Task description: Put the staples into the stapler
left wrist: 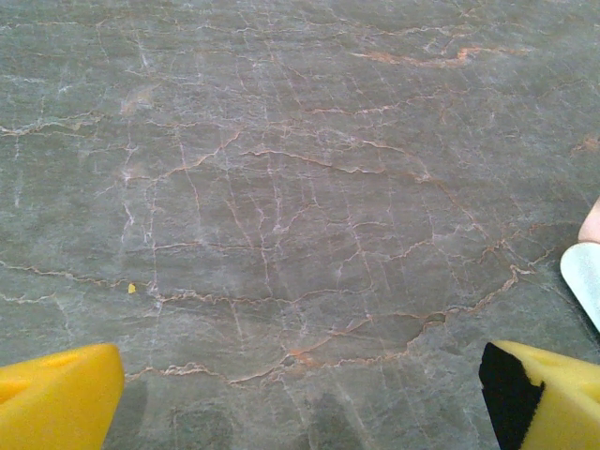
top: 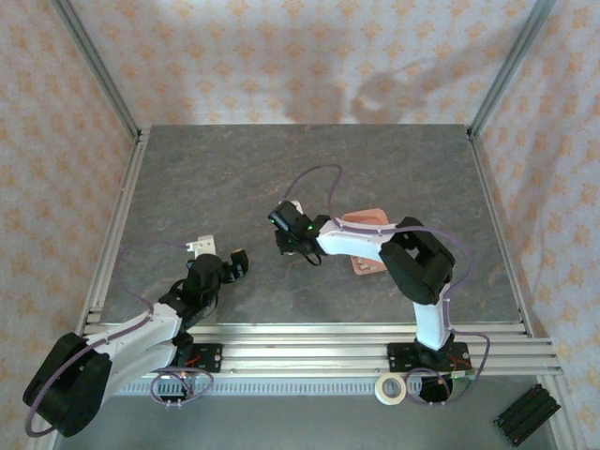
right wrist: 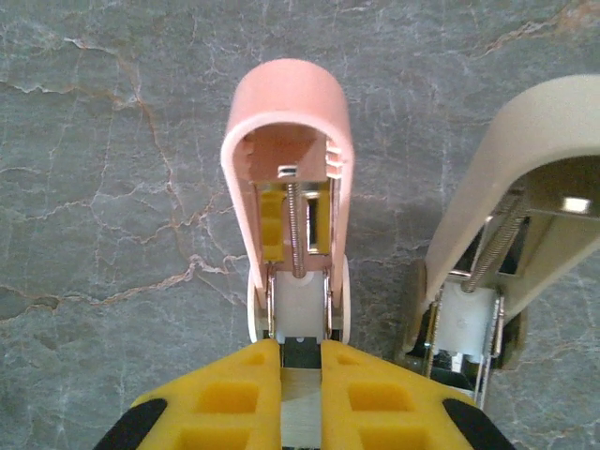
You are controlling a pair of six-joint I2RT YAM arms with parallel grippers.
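Here, staples (right wrist: 300, 417) between right jaws

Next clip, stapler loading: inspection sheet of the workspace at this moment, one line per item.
Surface: grey veined table, no spills seen.
Job's things: pink stapler and beige stapler both hinged open; salmon tray partly hidden.
Clutter: tape roll and black block at the near edge.
End effectors: left end effector open, empty; right end effector shut at the pink stapler's base, pale strip between its fingers, unidentified.
Cables: purple cables loop loosely, none snagged.
Surroundings: patterned curtains, aluminium frame.
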